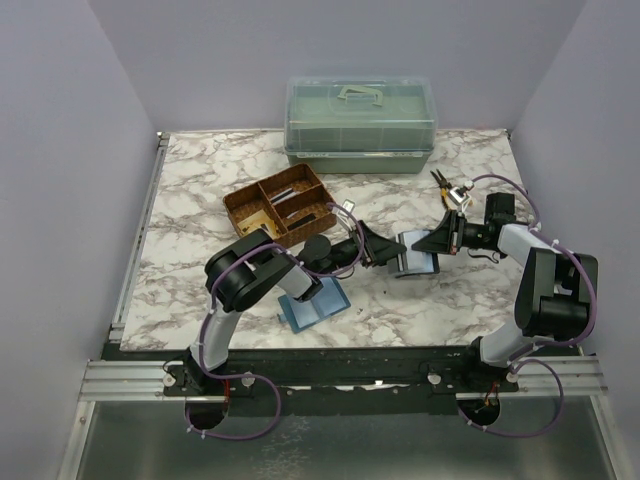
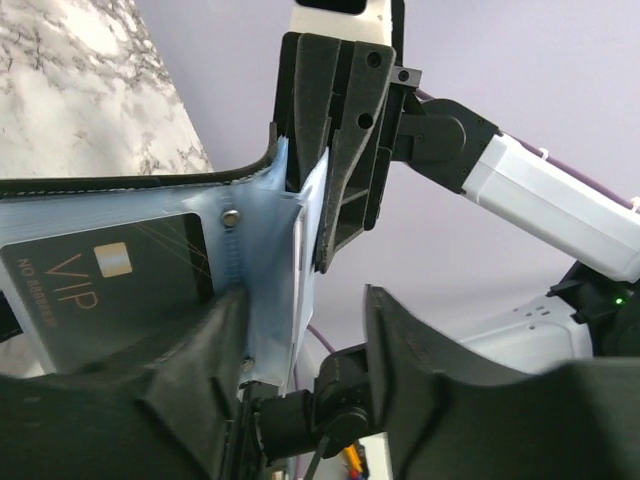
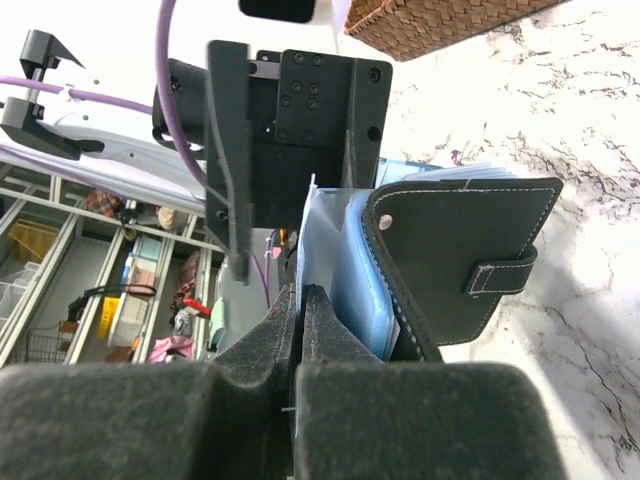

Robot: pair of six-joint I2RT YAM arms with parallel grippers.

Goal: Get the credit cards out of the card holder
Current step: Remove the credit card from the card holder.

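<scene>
Top view: on the marble surface (image 1: 200,200) the card holder (image 1: 415,262) sits right of centre, at about 4 o'clock from the brown wicker tray (image 1: 283,208). The left end effector (image 1: 385,255) meets it from 9 o'clock and the right end effector (image 1: 432,243) from 2 o'clock. A light-blue folder (image 1: 312,305) lies flat at 6 o'clock from the tray, partly under the left arm. A translucent green box (image 1: 360,125) stands at the 12 o'clock edge of the surface. Whether either end effector is apart or together cannot be told from here.

Left wrist view: the card holder (image 2: 250,200) is spread open, its blue-grey inside facing the camera. A dark card (image 2: 110,280) marked VIP sits in a clear sleeve at 9 o'clock. The left end effector (image 2: 303,295) has its fingers apart. One finger (image 2: 190,380) rests against the blue inside by a small metal stud, and the other stands clear at 3 o'clock. A thin blue sleeve edge runs up the gap between them. At 12 o'clock the right end effector pinches that same sleeve.

Right wrist view: the right end effector (image 3: 300,300) has its fingers pressed together on a thin clear-blue sheet of the card holder. The black outer cover (image 3: 450,260) with its snap tab (image 3: 500,275) stands upright just beside it at 3 o'clock. The left end effector fills the view at 12 o'clock, and the tray's corner shows at 1 o'clock.
</scene>
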